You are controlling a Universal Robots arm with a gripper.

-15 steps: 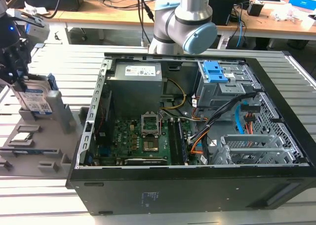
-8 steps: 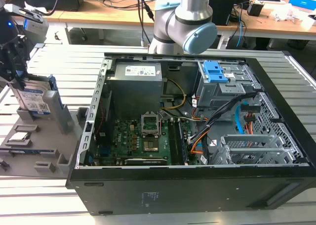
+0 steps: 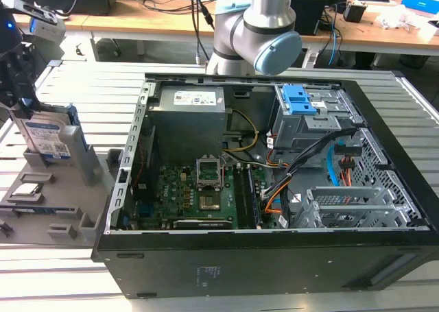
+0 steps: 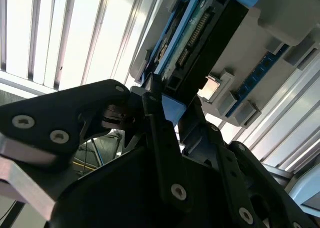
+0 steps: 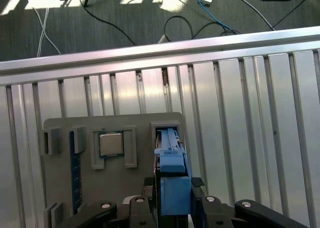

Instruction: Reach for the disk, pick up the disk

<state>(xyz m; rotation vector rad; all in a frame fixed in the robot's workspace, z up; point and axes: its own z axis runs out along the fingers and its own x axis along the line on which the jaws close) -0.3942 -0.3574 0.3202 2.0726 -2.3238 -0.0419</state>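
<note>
Disk [image 3: 48,137] stands on edge in a slot of the grey tray [image 3: 68,212], directly under the gripper [image 3: 29,114], so its way out is straight up. On the slatted table [image 3: 82,86] the open case [image 3: 274,257] takes the middle, with the tray just beside it at the exterior view's left. The arm [image 3: 267,24] reaches in from that view's left edge, and its tool points down over the tray. The jaws straddle the disk's narrow blue edge, a pad [image 5: 150,182] against each side, seemingly closed on it. A chip [image 5: 111,144] lies in a pocket nearby.
</note>
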